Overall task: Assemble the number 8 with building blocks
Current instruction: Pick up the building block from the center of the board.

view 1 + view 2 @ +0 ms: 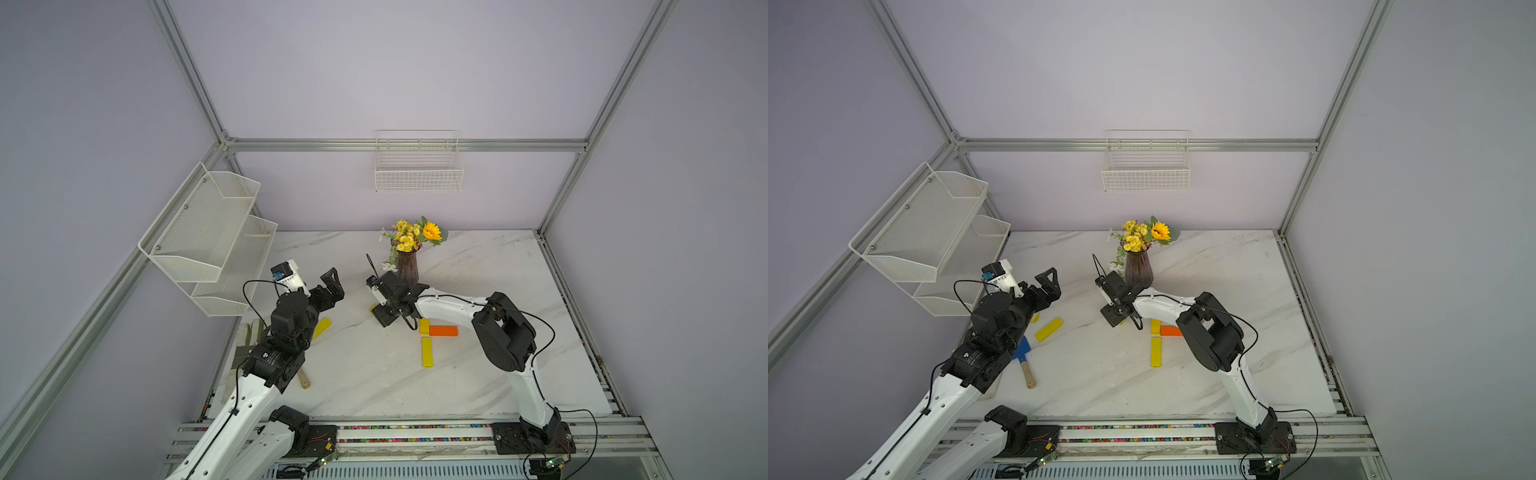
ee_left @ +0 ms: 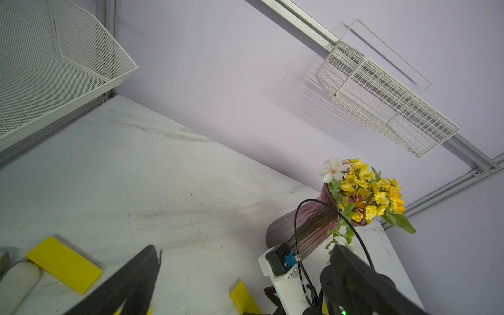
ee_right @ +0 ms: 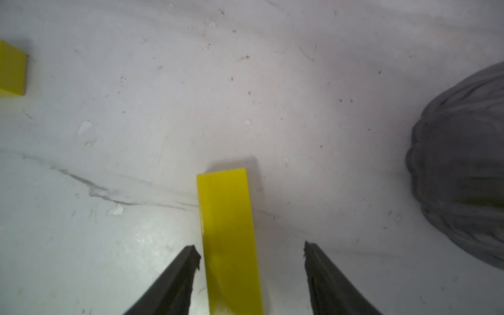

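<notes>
Of the number 8, two yellow building blocks (image 1: 424, 326) (image 1: 427, 352) lie end to end, and an orange block (image 1: 444, 331) points right from where they meet. My right gripper (image 3: 251, 248) reaches down beside the vase. It is open around another yellow block (image 3: 227, 231) that lies flat on the table; one finger is almost at the block's side and the other stands well off. In both top views this block is mostly hidden under the right gripper (image 1: 380, 316). My left gripper (image 1: 332, 286) hangs open and empty above the table. A loose yellow block (image 1: 1048, 329) lies near it.
A purple vase of flowers (image 1: 407, 266) stands just behind the right gripper. A blue trowel (image 1: 1022, 349) and a pale glove (image 1: 249, 336) lie under the left arm. A mesh shelf (image 1: 208, 237) hangs on the left wall and a wire basket (image 1: 417, 166) on the back wall.
</notes>
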Action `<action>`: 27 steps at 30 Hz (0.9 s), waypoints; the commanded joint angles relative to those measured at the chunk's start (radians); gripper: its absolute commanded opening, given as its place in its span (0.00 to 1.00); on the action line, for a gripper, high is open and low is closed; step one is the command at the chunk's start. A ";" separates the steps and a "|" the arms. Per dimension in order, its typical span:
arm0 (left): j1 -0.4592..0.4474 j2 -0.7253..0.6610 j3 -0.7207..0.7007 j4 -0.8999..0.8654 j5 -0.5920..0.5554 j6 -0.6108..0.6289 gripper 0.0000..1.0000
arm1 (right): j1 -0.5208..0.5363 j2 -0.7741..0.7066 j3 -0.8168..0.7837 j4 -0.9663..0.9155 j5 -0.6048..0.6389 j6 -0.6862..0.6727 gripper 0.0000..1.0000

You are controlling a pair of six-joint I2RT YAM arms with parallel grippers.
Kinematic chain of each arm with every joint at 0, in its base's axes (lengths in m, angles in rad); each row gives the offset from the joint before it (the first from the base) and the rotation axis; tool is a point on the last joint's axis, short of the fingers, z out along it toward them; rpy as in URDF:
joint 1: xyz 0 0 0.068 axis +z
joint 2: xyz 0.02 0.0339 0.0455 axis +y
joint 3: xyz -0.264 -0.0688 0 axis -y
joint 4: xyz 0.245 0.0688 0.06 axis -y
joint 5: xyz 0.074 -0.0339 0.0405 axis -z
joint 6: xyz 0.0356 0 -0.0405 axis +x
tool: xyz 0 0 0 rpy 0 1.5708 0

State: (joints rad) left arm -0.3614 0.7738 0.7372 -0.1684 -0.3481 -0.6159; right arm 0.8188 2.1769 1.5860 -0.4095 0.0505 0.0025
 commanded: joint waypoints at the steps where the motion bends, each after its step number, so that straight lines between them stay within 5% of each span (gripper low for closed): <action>1: -0.001 -0.002 -0.013 0.053 0.002 0.021 1.00 | -0.002 0.025 0.012 -0.004 -0.041 -0.005 0.63; 11: -0.002 0.001 -0.016 0.056 0.008 0.017 1.00 | 0.003 0.007 -0.062 -0.029 -0.108 0.031 0.24; 27: -0.002 0.004 -0.019 0.065 0.013 0.009 1.00 | 0.140 -0.239 -0.236 -0.106 -0.053 0.181 0.16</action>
State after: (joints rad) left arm -0.3614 0.7784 0.7208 -0.1421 -0.3439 -0.6163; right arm 0.9287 1.9991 1.3640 -0.4706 -0.0303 0.1204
